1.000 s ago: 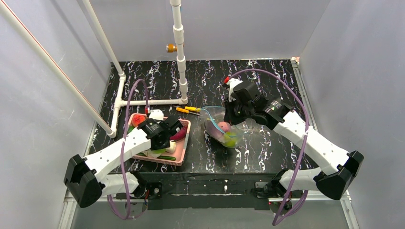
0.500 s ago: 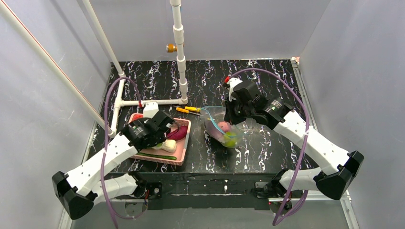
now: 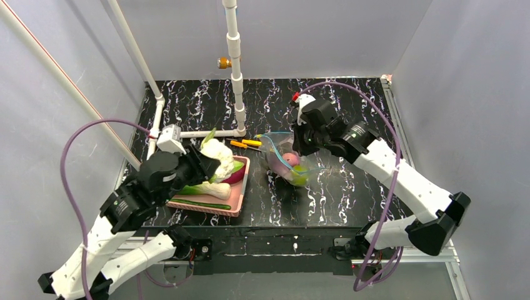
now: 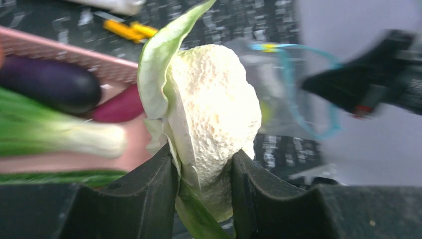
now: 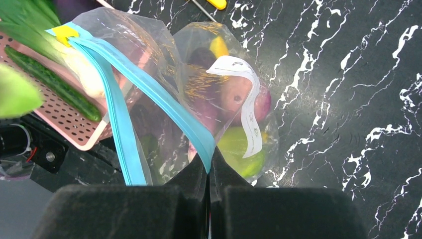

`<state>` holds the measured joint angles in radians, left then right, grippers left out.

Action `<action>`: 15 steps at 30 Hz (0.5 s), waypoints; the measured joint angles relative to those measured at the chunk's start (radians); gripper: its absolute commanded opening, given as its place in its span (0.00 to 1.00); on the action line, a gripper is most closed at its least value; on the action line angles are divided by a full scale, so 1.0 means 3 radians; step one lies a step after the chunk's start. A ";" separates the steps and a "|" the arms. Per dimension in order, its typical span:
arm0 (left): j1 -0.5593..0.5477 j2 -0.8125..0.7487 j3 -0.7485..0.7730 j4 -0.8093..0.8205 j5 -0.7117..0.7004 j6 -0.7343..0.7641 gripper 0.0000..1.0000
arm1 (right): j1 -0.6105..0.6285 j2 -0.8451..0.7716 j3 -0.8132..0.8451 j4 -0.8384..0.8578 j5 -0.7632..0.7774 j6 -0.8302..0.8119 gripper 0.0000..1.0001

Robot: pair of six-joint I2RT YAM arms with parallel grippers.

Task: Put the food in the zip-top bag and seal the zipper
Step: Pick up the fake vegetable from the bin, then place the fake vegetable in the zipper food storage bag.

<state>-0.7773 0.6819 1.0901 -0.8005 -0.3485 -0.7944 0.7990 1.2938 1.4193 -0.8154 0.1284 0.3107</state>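
Okay, counter (image 3: 350, 112) first: black marbled, with the pink basket (image 3: 237, 195) on its left part and the zip-top bag (image 5: 124, 40) at centre, mouth propped open toward the basket. A green pear (image 5: 239, 149) and other food pieces are already inside the bag. Right gripper (image 5: 209, 164) is pinched fully closed on the zipper (image 5: 164, 99), holding that edge up. Left gripper (image 4: 204, 159) is clamped partway on the leafy head (image 4: 214, 109), low on its white body, above the basket.

Handling guess: the head looks light and foamy with floppy leaves, so the white body is the place to grip. The bag is thin, limp film, so take it by the stiffer zipper edge.

Versus a second ago: the left gripper was down in the basket; now it is up with the head. The bag has hardly moved.
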 measured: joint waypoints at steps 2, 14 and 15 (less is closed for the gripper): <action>0.0004 -0.0122 -0.0006 0.0239 0.0209 -0.0004 0.00 | 0.0009 0.0113 0.0056 0.0005 0.0000 0.0001 0.01; 0.0005 0.0467 -0.0092 0.1816 0.1455 -0.0749 0.00 | 0.0139 0.0242 0.0086 0.0042 0.0009 0.0066 0.01; 0.0005 0.0548 -0.0122 0.1925 0.1507 -0.0874 0.00 | 0.0144 0.0242 0.0086 0.0051 0.0015 0.0076 0.01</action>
<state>-0.7757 0.8463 1.0534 -0.2230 0.1036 -1.0565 0.8421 1.3663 1.4452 -0.8001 0.1329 0.3336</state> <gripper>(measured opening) 0.362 0.022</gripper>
